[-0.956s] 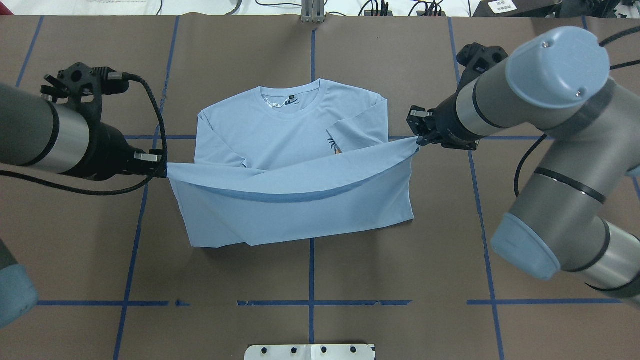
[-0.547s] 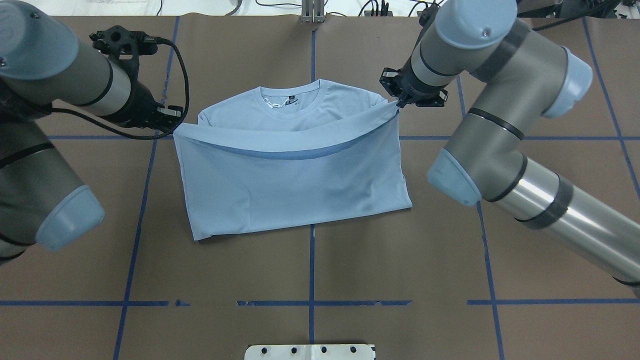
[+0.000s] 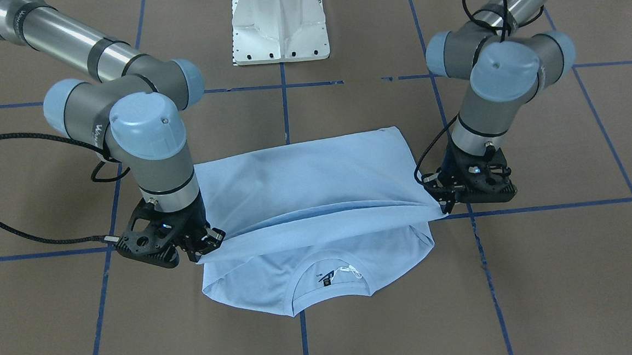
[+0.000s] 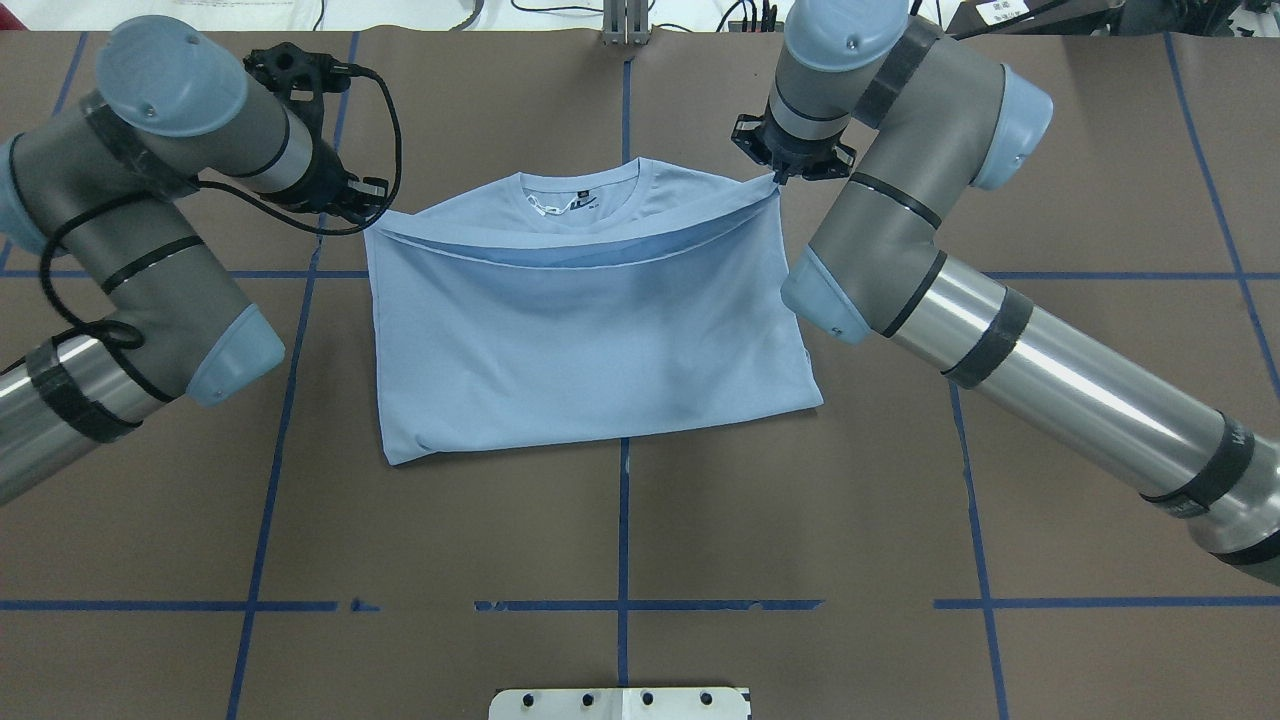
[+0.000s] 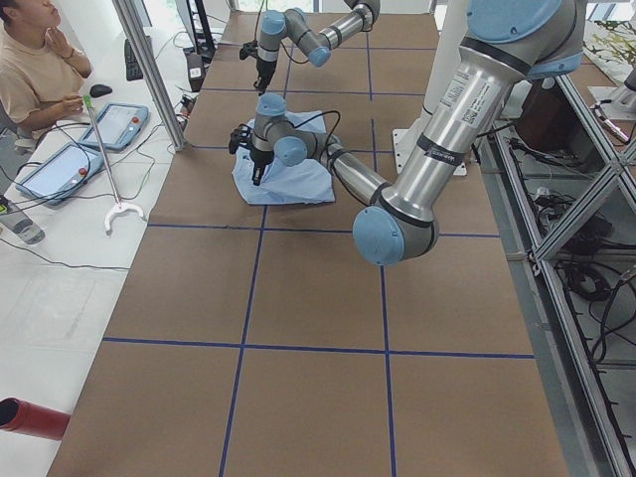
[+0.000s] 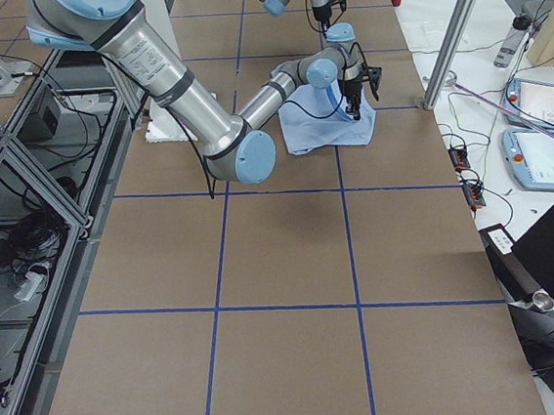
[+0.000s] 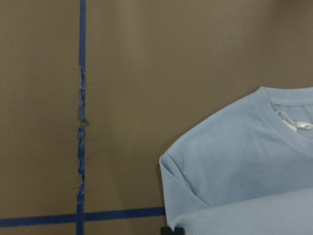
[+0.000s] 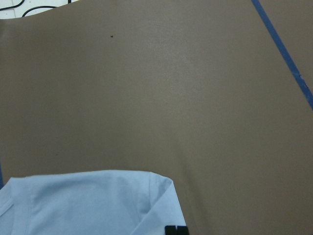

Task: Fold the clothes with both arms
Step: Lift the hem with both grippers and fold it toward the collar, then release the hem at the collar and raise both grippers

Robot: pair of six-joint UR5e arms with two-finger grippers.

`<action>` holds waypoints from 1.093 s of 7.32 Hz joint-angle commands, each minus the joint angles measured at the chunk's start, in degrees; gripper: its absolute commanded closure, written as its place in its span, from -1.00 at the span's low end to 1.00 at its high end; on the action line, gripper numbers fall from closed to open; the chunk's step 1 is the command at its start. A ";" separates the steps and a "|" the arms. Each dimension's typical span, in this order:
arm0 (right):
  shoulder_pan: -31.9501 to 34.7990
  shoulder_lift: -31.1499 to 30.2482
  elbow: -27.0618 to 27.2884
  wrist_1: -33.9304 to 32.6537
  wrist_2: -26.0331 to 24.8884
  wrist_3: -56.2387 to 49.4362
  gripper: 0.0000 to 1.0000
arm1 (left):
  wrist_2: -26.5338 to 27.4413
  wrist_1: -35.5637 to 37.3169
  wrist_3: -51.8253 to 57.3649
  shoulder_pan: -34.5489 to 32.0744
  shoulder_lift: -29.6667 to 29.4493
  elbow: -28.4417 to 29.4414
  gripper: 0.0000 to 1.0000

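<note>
The light blue T-shirt (image 4: 590, 330) lies on the brown table, its lower half folded up over the chest. Only the ribbed collar (image 4: 580, 195) with its dark label and the shoulders still show. My left gripper (image 4: 368, 212) is shut on the left corner of the raised hem, and my right gripper (image 4: 778, 178) is shut on the right corner. The hem hangs slack between them just above the shoulders. In the front-facing view the left gripper (image 3: 443, 207) and right gripper (image 3: 205, 249) hold the same edge over the collar (image 3: 330, 278). Both wrist views show a shoulder of the T-shirt (image 7: 234, 161) (image 8: 88, 200) below.
Blue tape lines (image 4: 622, 520) divide the brown table into a grid. The white pedestal base (image 3: 279, 26) stands on the robot's side. Cables and a metal bracket (image 4: 625, 25) sit at the far edge. A person (image 5: 30, 60) sits by tablets (image 5: 109, 124) beyond the table.
Both grippers have carried the hem away from the robot, from mid-chest up to the shoulders. The folded layer now covers the chest print and sleeves.
</note>
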 commanded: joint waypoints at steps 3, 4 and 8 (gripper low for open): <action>-0.64 2.43 -8.54 3.58 -1.59 -2.06 1.00 | 1.99 -6.10 1.48 0.55 -4.00 11.81 1.00; -1.08 2.52 -8.45 3.67 -1.59 -2.15 1.00 | 1.90 -6.10 1.48 0.55 -4.08 11.63 1.00; -0.40 1.81 -8.19 7.36 -0.90 -10.37 -1.00 | 1.20 -13.65 1.92 0.47 -0.93 9.28 -1.00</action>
